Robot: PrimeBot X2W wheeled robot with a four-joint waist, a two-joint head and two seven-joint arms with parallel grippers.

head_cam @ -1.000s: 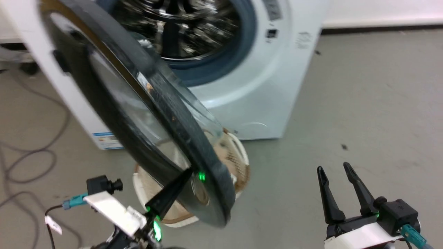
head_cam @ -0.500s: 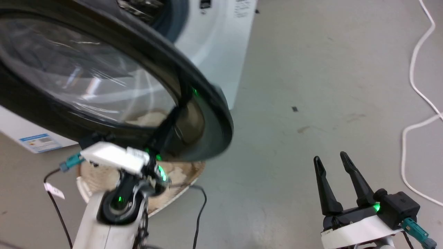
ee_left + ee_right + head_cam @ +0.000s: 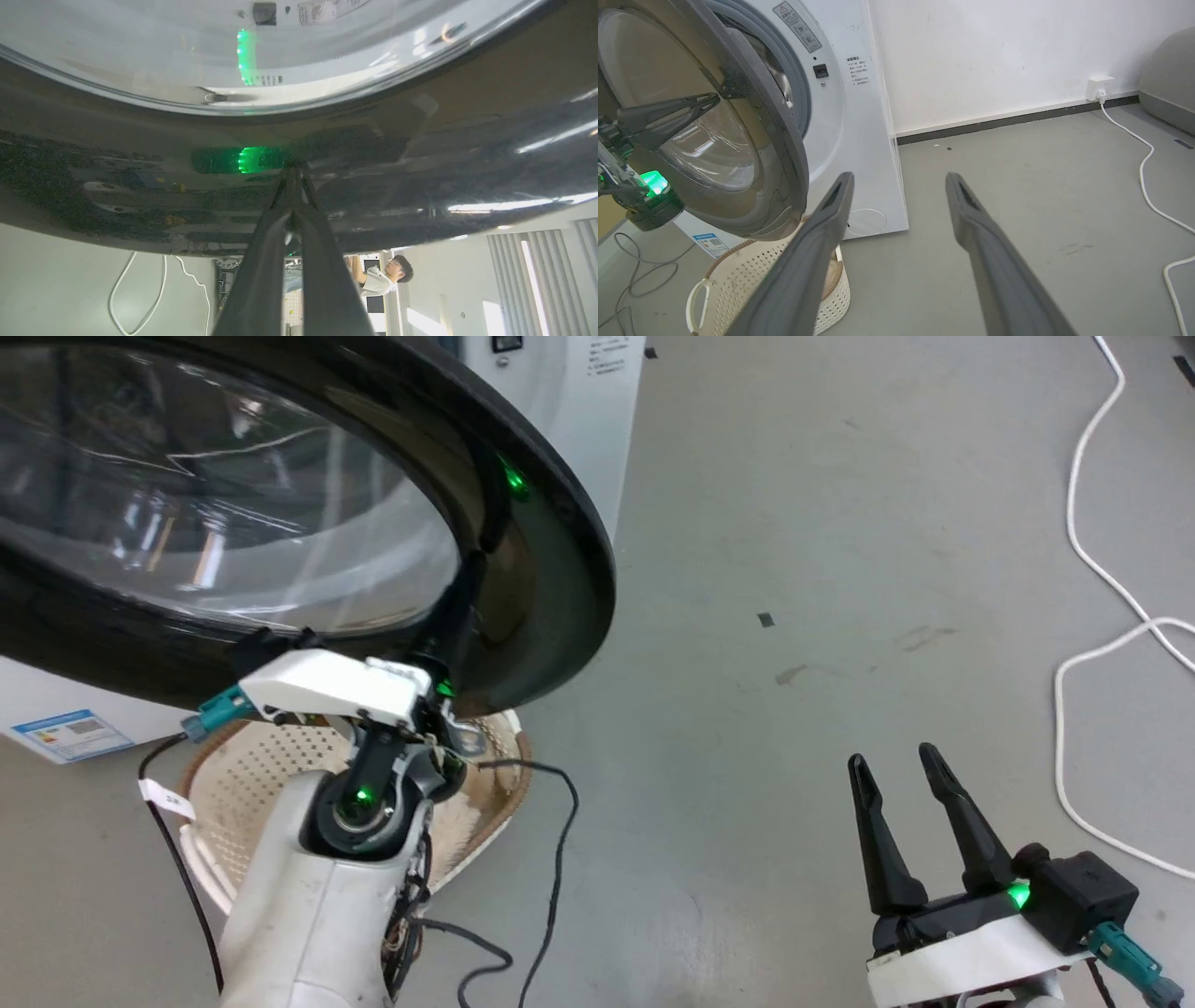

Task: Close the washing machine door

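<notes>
The washing machine door [image 3: 560, 579], black-rimmed with a clear glass bowl, stands partly open at an angle to the white washing machine [image 3: 583, 420]. My left gripper [image 3: 476, 565] is shut, and its joined fingertips press on the door's glossy outer rim. The left wrist view shows the same contact: the left gripper [image 3: 292, 169] touches the door [image 3: 140, 163]. In the right wrist view the left gripper [image 3: 714, 99] leans on the door [image 3: 777, 140] in front of the washing machine [image 3: 859, 140]. My right gripper [image 3: 893, 761] [image 3: 896, 175] stands open over the bare floor, well right of the door.
A cream perforated basket [image 3: 252, 765] [image 3: 831, 298] sits on the floor under the door. A black cable [image 3: 560, 821] trails from my left arm. A white cable [image 3: 1074, 523] [image 3: 1143, 154] runs along the floor at the right to a wall socket [image 3: 1099, 86]. A person [image 3: 390, 277] shows past the door's edge.
The head camera has swung, so the whole picture shifted. The door has turned from nearly edge-on to show more of its face, with my shut left gripper staying against it. The right gripper is unchanged.
</notes>
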